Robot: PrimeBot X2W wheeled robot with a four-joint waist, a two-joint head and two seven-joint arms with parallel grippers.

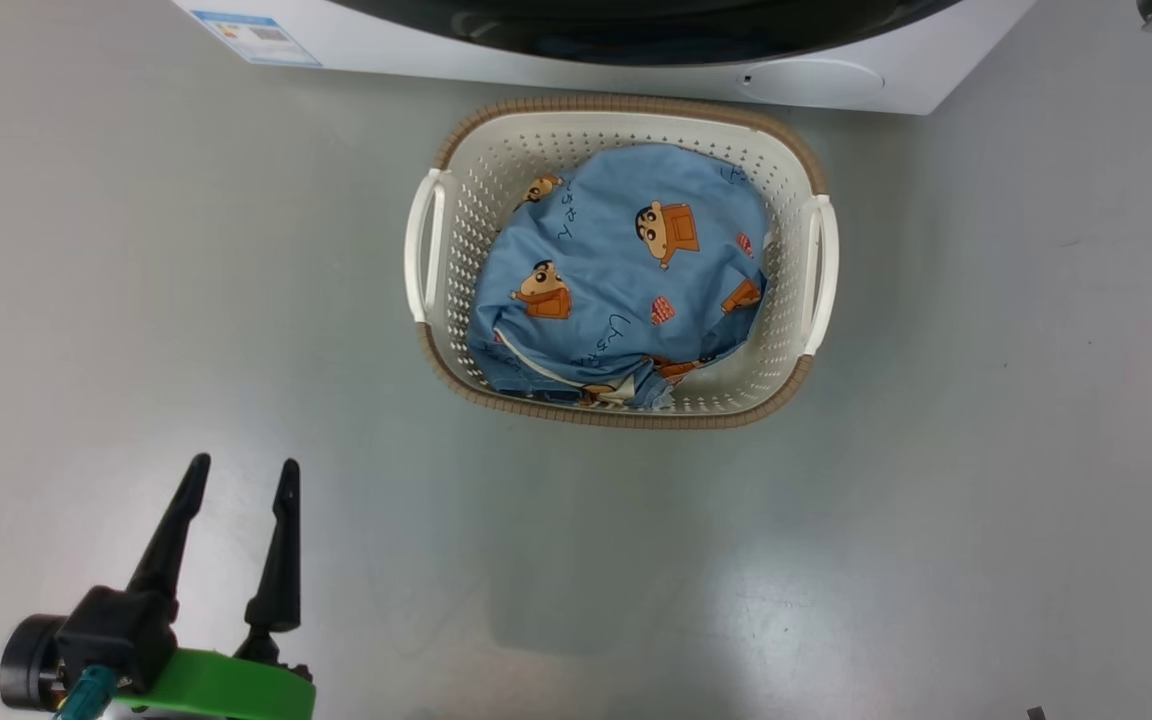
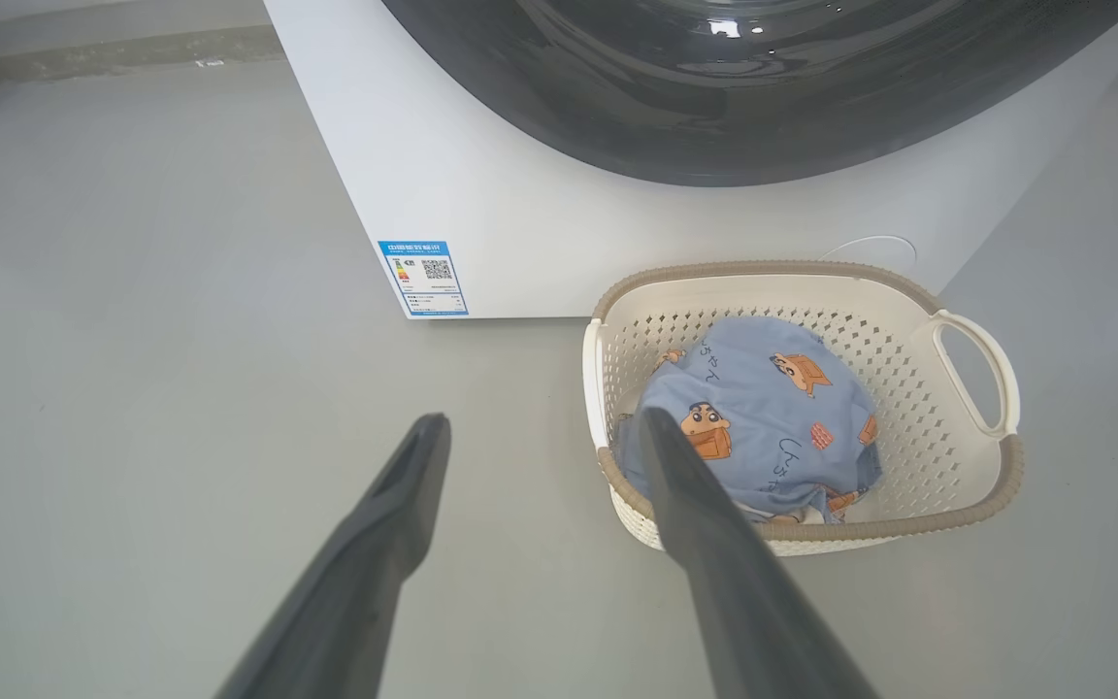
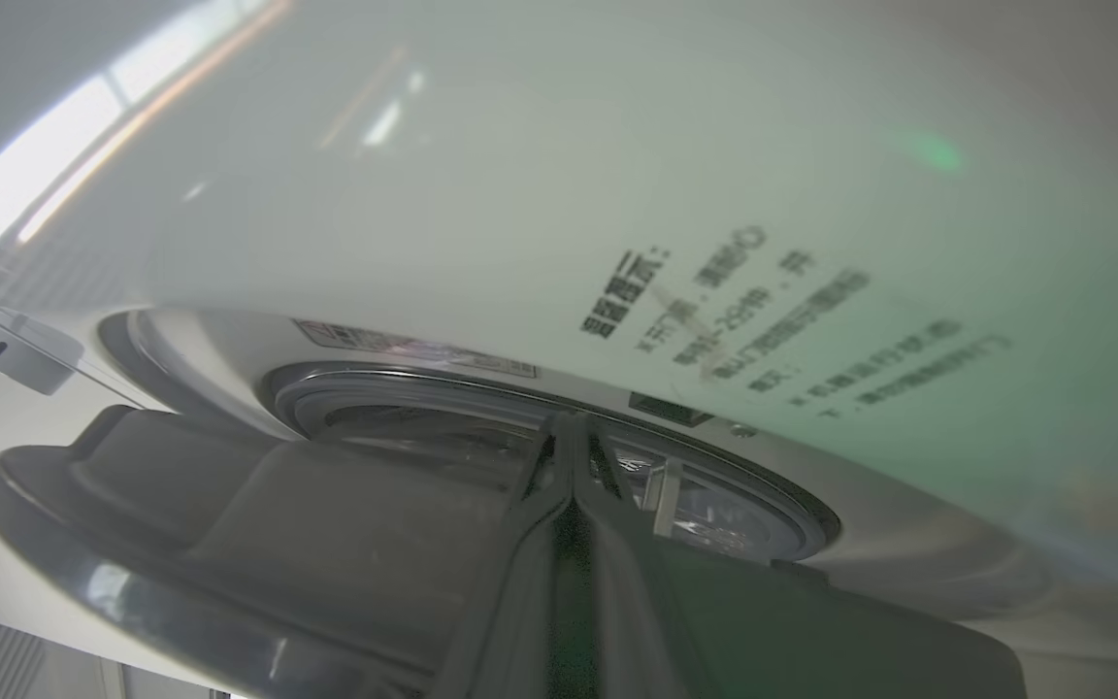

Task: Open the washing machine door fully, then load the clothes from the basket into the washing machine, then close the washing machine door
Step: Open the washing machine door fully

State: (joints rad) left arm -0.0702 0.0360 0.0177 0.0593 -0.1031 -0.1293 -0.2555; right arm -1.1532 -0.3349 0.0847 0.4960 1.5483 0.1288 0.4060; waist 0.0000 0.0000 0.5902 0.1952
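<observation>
Left gripper (image 1: 244, 463) hangs above the floor (image 1: 136, 300), 2 fingers spread. Beyond, the clothes (image 1: 626, 260) lie in the basket (image 1: 626, 103), just before the washing machine (image 1: 536, 50). Right gripper (image 3: 569, 422), fingers pressed together, is at the washing machine door (image 3: 229, 544), seemingly ajar: step 1. Next: swing it wide.

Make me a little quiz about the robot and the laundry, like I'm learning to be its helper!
1. True or false: the clothes lie inside the basket.
2. The left gripper is: A open and empty, B shut on the clothes, C shut on a basket handle.
3. What colour is the label low on the washing machine?
Key: 1 true; 2 A; 3 blue.
</observation>
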